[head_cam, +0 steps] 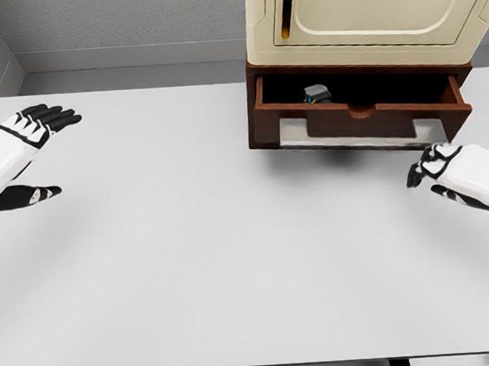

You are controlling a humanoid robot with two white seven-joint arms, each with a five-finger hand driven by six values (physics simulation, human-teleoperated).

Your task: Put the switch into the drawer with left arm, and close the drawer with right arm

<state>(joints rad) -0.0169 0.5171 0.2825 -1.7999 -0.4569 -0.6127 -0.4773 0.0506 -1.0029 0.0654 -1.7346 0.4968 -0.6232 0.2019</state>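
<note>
A small grey switch (pixel 316 93) with blue and yellow parts lies inside the open brown drawer (pixel 357 123) at the back right of the table. My left hand (pixel 28 155) hovers at the far left edge, open, fingers spread and holding nothing. My right hand (pixel 440 171) is just below and in front of the drawer's right front corner, fingers loosely curled, holding nothing and not touching the drawer front.
A cream cabinet (pixel 367 14) sits on top of the drawer unit. The white table (pixel 191 253) spreads across the view, with its front edge at the bottom. A grey wall stands behind.
</note>
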